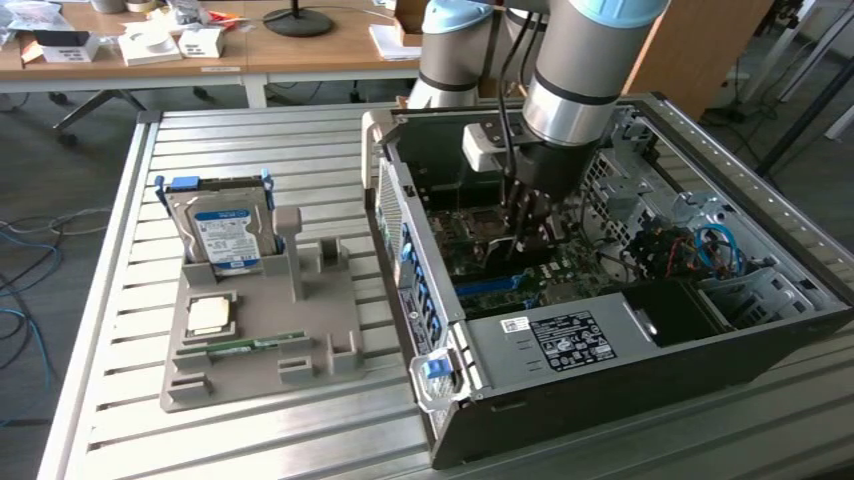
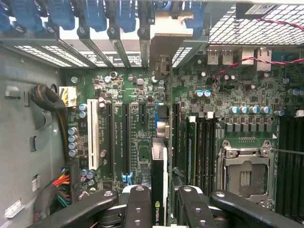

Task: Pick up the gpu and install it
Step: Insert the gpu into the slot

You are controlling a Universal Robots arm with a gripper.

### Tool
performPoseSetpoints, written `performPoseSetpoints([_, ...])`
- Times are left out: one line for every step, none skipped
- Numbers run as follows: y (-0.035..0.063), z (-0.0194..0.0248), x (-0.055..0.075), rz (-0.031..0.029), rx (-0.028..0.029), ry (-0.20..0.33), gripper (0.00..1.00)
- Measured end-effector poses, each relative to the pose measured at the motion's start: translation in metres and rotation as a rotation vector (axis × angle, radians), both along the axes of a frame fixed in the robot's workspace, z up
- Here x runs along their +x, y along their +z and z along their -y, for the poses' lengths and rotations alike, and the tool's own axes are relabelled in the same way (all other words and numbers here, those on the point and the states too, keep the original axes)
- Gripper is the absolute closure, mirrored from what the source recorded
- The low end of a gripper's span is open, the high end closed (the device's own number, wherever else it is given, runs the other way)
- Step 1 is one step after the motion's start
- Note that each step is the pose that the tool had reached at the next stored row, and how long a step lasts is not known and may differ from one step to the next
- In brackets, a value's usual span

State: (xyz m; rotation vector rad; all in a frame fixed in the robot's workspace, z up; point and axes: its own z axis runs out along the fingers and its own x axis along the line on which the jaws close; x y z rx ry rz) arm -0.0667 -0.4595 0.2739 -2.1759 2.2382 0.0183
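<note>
The gpu (image 2: 159,175) has a glossy black plastic edge and a bright bare-metal bracket. The end effector (image 2: 160,206) is matt black. The computer case (image 1: 641,390) is dull sheet metal. The table (image 1: 200,440) is ribbed, satiny aluminium. The parts holder (image 1: 314,330) is matt grey plastic. The hard drive (image 1: 224,235) label shines.

We're in a robotics lab here: a robot arm (image 1: 574,90) hangs over an open computer case (image 1: 747,330) on a slatted aluminium desk (image 1: 267,140), and a grey parts fixture (image 1: 267,330) with a hard drive (image 1: 224,235) stands just beside the case. At the far side, wooden desks (image 1: 320,55) carry small boxes (image 1: 147,45). Loose cables (image 1: 27,250) trail over the grey floor.
</note>
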Motion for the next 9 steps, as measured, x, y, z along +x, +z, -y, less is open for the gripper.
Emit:
performPoseSetpoints([0.0000, 0.0002, -0.0001, 0.0000, -0.0001, 0.000, 0.74])
performPoseSetpoints([0.0000, 0.0003, -0.0001, 0.0001, 0.0000, 0.000, 0.74])
performPoseSetpoints([0.0000, 0.0003, -0.0001, 0.0000, 0.0000, 0.000, 0.74])
performPoseSetpoints([0.0000, 0.0003, -0.0001, 0.0000, 0.0000, 0.000, 0.74])
performPoseSetpoints([0.0000, 0.0003, -0.0001, 0.0001, 0.0000, 0.000, 0.74])
performPoseSetpoints([0.0000, 0.0004, -0.0003, 0.0001, 0.0000, 0.000, 0.74])
performPoseSetpoints([0.0000, 0.0006, -0.0004, 0.0001, 0.0000, 0.000, 0.74])
performPoseSetpoints([0.0000, 0.0008, -0.0005, 0.0000, 0.0000, 0.000, 0.74])
performPoseSetpoints([0.0000, 0.0009, -0.0006, 0.0000, 0.0000, 0.000, 0.74])
